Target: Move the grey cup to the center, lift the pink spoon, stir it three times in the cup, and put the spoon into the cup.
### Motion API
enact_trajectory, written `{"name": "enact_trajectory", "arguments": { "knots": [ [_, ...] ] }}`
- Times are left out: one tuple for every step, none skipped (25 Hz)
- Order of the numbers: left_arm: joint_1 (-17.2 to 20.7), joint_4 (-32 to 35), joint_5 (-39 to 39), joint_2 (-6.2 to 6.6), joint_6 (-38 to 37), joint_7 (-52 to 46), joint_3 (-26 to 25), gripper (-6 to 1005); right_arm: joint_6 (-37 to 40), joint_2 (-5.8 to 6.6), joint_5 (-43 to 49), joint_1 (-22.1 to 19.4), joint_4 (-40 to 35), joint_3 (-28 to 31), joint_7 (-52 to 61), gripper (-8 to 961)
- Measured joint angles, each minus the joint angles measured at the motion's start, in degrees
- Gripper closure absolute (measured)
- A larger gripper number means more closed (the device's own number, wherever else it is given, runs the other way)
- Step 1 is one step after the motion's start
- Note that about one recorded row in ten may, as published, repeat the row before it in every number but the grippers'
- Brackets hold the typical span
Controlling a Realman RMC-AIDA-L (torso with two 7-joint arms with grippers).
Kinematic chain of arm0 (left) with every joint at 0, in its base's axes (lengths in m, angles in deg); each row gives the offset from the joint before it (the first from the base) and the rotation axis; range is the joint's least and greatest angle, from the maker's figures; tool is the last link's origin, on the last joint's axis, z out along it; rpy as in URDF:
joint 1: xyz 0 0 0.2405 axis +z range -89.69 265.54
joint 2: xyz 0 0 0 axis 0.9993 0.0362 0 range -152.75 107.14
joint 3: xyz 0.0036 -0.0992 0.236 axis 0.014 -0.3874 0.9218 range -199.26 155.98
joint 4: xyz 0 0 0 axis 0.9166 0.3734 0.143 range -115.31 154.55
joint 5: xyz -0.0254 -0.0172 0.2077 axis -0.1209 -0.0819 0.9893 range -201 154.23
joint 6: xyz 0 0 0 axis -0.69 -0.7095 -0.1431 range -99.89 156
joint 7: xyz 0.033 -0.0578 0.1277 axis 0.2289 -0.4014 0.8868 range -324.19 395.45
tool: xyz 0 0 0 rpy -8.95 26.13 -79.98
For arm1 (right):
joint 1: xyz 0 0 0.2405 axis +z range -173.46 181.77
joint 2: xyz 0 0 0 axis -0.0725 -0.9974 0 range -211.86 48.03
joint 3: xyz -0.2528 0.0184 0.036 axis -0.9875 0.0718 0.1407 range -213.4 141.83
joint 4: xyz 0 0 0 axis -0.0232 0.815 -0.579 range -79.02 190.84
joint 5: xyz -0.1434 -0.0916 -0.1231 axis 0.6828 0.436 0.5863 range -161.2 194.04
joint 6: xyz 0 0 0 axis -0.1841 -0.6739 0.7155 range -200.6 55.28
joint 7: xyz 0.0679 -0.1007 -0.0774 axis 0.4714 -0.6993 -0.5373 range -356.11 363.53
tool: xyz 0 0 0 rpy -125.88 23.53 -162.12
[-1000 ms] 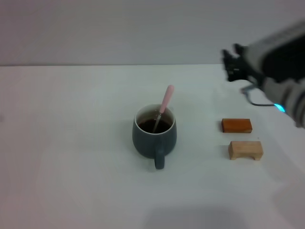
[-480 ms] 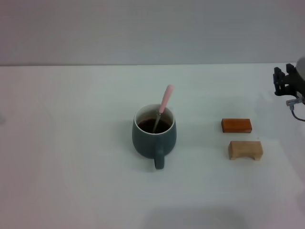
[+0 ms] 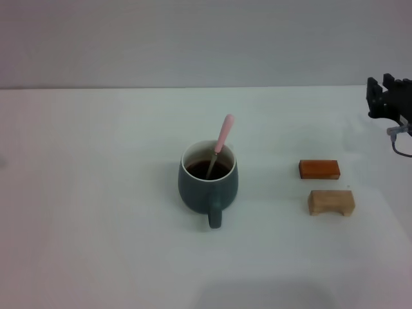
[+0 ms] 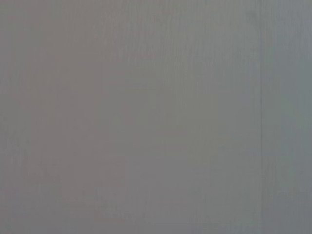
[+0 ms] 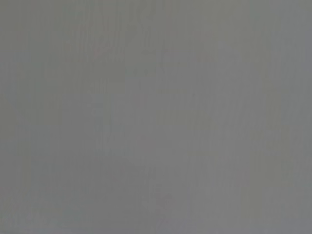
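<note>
Wide bare white desk (image 3: 84, 212) lies open to the left. In the middle stands the grey cup (image 3: 207, 183), handle toward the near edge, the pink spoon (image 3: 221, 143) leaning in its dark liquid. Open room separates it from the orange-brown block (image 3: 319, 169) and tan block (image 3: 331, 201). At the far right edge hangs the right claw (image 3: 386, 98), seemingly parted, though I cannot tell for sure
</note>
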Motion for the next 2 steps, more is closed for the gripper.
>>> {"name": "enact_trajectory", "arguments": {
  "knots": [
    [0.00, 0.00, -0.04, 0.00, -0.01, 0.00, 0.00, 952, -1.82, 0.04, -2.62, 0.60, -1.71, 0.52, -0.10, 719],
    [0.08, 0.06, -0.07, 0.00, -0.13, 0.01, 0.00, 952, -3.44, 0.21, -6.35, 1.96, -4.45, 1.36, -0.37, 719]
  ]
}}
